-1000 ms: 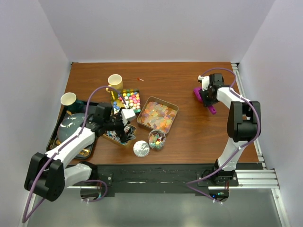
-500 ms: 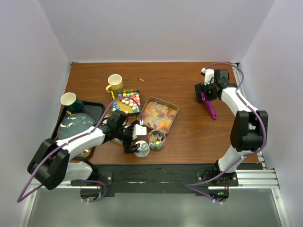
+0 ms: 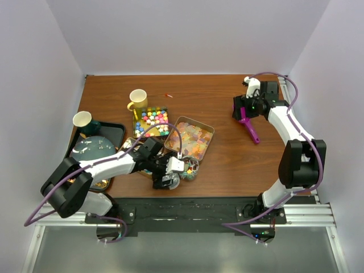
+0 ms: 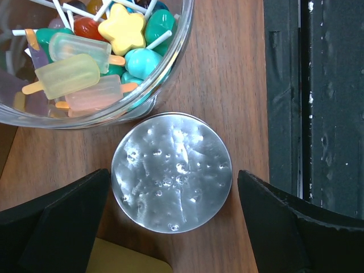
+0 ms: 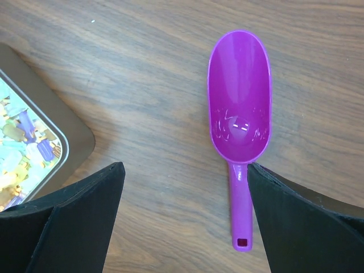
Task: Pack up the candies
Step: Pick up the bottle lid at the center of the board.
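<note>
A glass jar [image 4: 85, 62] [image 3: 188, 168] holds candies of many colours, some on sticks. Right beside it a round silver lid [image 4: 172, 172] lies flat on the table. My left gripper [image 4: 173, 190] [image 3: 166, 177] hovers open above the lid, one finger on each side, touching nothing. Pale orange-pink candies fill a metal tray [image 3: 190, 138], and bright ball candies fill another tray [image 3: 152, 118]. My right gripper [image 5: 185, 170] [image 3: 241, 108] is open over bare wood. The purple scoop [image 5: 239, 96] [image 3: 252, 132] lies loose, its handle by the right finger.
A yellow mug [image 3: 137, 99] stands behind the ball tray. At the left, a dark tray [image 3: 116, 132] carries a grey plate [image 3: 91, 151] and a paper cup [image 3: 82, 119]. A yellow corner [image 4: 125, 259] shows by the lid. The table's near edge [image 4: 284, 114] runs just beyond the lid.
My right gripper has opened and lifted back, leaving the scoop on the table. My left arm has swung right and nearer, from the small tray to above the silver lid.
</note>
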Action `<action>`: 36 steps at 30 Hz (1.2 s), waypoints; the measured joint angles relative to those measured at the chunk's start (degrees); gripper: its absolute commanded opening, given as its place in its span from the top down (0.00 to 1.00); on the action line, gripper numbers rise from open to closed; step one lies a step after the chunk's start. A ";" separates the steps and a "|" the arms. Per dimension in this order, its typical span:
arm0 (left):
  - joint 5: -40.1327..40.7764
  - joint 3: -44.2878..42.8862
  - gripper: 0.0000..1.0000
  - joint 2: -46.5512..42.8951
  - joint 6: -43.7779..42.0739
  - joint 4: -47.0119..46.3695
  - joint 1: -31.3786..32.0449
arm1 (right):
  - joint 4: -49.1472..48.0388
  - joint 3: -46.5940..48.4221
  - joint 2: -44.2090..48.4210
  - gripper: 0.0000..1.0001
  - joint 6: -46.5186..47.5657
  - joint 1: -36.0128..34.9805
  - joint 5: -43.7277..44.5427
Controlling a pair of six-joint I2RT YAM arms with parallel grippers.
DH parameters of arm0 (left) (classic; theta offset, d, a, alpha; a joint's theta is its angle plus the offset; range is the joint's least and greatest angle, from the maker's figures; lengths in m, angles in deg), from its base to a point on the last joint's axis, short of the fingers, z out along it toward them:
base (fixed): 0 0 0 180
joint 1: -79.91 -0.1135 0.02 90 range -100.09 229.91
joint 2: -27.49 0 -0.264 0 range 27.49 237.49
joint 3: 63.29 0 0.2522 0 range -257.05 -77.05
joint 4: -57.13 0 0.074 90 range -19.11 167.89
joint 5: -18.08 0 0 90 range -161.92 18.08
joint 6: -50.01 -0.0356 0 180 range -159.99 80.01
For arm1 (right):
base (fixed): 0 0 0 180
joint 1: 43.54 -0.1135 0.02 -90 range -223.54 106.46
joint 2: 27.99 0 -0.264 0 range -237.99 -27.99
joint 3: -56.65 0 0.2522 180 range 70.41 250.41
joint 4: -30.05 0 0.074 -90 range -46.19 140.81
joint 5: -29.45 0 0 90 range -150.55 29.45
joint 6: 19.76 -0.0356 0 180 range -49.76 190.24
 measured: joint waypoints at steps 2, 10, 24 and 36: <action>0.70 0.00 0.00 0.04 0.00 0.09 0.52 | -0.02 -0.02 0.00 0.08 0.20 0.02 -0.66; 3.82 0.79 0.00 0.15 0.42 -1.11 2.60 | -0.07 -0.31 0.00 0.07 0.68 0.02 -2.03; 6.29 2.62 0.15 -0.50 0.83 -4.07 3.78 | 0.35 0.94 -2.89 0.08 0.76 0.02 -2.43; 4.50 -8.07 0.24 -5.99 -1.55 9.16 -3.34 | 0.74 6.29 -4.94 0.09 0.15 0.00 -4.09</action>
